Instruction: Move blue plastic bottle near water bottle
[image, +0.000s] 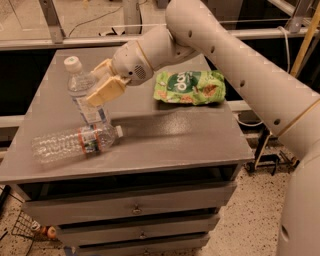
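The blue plastic bottle (81, 89), clear and bluish with a white cap and a white-and-blue label, stands tilted to the left at the table's left side. My gripper (96, 84) is opening around its middle, with one tan finger (107, 90) in front of it. The water bottle (75, 143), ribbed with a red-green label band, lies on its side near the front left edge, cap pointing right. The base of the blue bottle is right behind the water bottle's neck end, touching or nearly so.
A green snack bag (190, 87) lies at the back right of the grey table (170, 140). Drawers are below the table's front edge. My arm reaches in from the right above the bag.
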